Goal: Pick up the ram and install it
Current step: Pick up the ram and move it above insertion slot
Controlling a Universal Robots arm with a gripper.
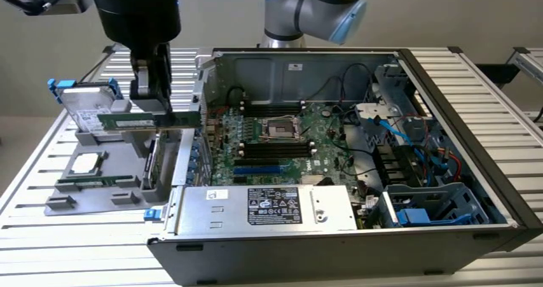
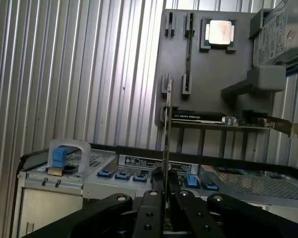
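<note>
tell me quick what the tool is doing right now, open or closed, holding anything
The tool is closed, holding the ram in the air.

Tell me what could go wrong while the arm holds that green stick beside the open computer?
The gripper pinches the ram at one narrow spot, so it might tilt or slip. One end hangs close to the case wall and might knock it. A tilted stick would likely jam in the memory slots.
</note>
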